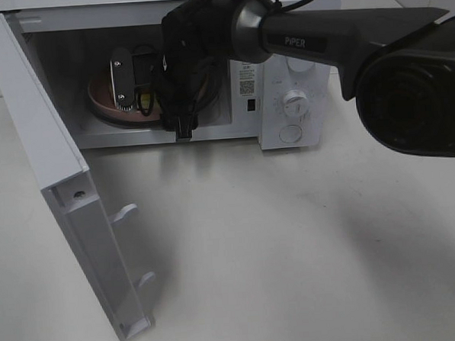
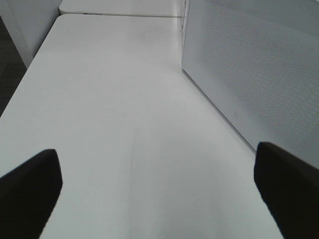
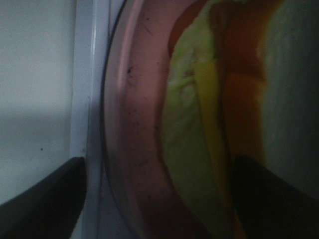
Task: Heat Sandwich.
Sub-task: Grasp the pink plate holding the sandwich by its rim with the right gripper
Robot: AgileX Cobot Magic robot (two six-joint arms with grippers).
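The sandwich (image 3: 209, 129) lies on the pink plate (image 3: 134, 124) inside the microwave (image 1: 283, 68), seen close in the right wrist view as pale green and yellow filling beside white bread. The white table (image 1: 292, 243) carries the microwave, whose door (image 1: 53, 187) hangs swung wide toward the left of the high view. The right arm (image 1: 335, 39) reaches from the right across the control panel into the oven cavity. Its right gripper (image 3: 159, 194) stands wide apart, one finger outside the plate's rim and the other over the sandwich; whether the fingers touch anything cannot be told. The left gripper (image 2: 159, 184) hangs fully spread over bare tabletop beside the door, holding nothing.
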